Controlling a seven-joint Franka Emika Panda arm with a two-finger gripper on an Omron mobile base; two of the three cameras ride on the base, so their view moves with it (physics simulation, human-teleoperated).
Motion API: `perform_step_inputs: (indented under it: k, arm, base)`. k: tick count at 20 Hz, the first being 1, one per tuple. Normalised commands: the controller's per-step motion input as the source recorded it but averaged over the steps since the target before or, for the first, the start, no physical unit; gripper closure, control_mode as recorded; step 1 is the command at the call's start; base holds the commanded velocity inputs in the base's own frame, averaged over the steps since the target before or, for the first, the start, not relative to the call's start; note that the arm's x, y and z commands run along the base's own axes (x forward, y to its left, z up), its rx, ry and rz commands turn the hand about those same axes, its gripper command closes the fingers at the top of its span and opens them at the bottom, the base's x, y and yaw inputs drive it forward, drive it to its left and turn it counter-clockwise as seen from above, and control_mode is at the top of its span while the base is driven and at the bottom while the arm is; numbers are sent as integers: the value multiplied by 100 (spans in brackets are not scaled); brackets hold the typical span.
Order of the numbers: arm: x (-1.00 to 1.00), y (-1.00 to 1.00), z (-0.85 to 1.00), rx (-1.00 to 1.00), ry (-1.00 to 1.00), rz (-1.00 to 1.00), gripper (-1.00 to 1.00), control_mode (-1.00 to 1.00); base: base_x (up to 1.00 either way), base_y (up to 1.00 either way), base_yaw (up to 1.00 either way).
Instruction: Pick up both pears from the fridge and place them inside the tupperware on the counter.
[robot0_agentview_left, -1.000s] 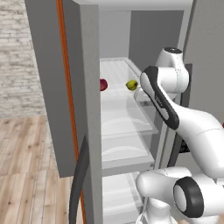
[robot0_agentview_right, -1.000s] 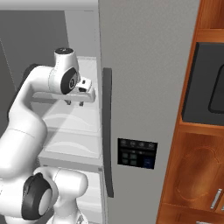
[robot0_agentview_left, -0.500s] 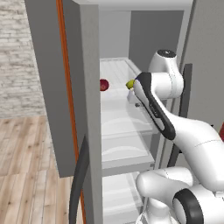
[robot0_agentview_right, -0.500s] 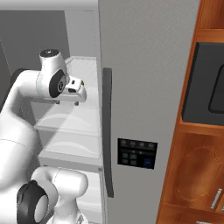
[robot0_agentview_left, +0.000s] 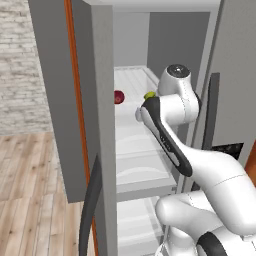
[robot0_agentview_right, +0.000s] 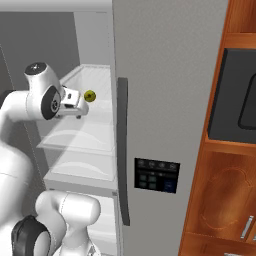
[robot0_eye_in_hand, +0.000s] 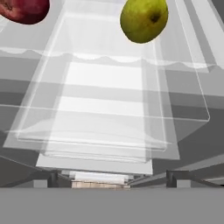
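One yellow-green pear (robot0_agentview_left: 149, 95) (robot0_agentview_right: 90, 95) (robot0_eye_in_hand: 143, 19) lies on a white shelf (robot0_eye_in_hand: 109, 105) inside the open grey fridge (robot0_agentview_left: 50, 75) (robot0_agentview_right: 165, 75). My gripper (robot0_agentview_left: 141, 114) (robot0_agentview_right: 76, 113) (robot0_eye_in_hand: 113, 178) hovers over that shelf, just in front of the pear and not touching it. It is open, its fingertips (robot0_eye_in_hand: 53, 178) set wide apart with nothing between them. A second pear, the tupperware and the counter are out of view.
A dark red round fruit (robot0_agentview_left: 119, 97) (robot0_eye_in_hand: 25, 9) rests on the same shelf, left of the pear. The fridge's closed right door with its dark handle (robot0_agentview_right: 123, 150) and control panel (robot0_agentview_right: 156, 175) flanks the arm. Brown wooden cabinets (robot0_agentview_right: 225, 190) stand further right.
The arm has swung left and drawn back a little toward the fridge's front. The hand moved left and lower over the shelf, and the pear now shows beside it in the right base view.
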Motion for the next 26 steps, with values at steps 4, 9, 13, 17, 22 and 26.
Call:
perform_step_inputs:
  k: [4, 9, 13, 17, 22, 26]
  arm:
    - [16, -5, 0, 0, 0, -6, -100, -100]
    - [27, -18, 0, 3, 0, -10, -100, -100]
    - [20, -18, 0, 10, -2, -9, -100, -100]
    - [31, -2, 0, 8, 0, -6, -100, -100]
    - [52, 0, 0, 4, 0, -1, -100, -100]
    - [62, 0, 0, 0, 2, 0, -100, -100]
  base:
    - [0, 0, 0]
    - [0, 0, 0]
    - [0, 0, 0]
    - [0, 0, 0]
    - [0, 0, 0]
    - [0, 0, 0]
